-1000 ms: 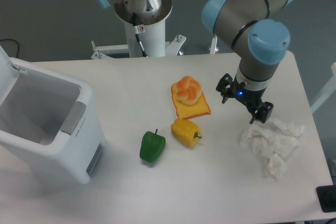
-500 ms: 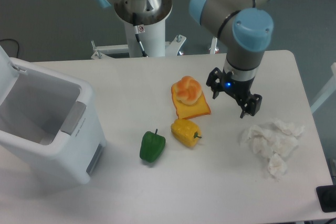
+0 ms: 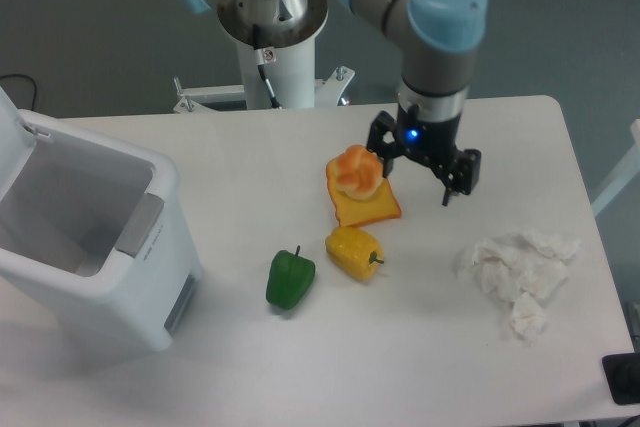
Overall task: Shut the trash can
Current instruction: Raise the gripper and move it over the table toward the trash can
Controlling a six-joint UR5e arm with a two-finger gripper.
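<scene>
Clearly the tool [image 3: 421,171] is held open and empty above the worktop [image 3: 300,157], with the trash can [image 3: 85,247] well off to its left across the worktop, lid raised at the far left edge. Just beside the tool's left finger lies the bun on toast [image 3: 360,185]; lower left sit the yellow pepper [image 3: 354,252] and green pepper [image 3: 290,279]. If the tool is carried low toward the can, these could be knocked or dragged, and the upright lid could be missed
</scene>
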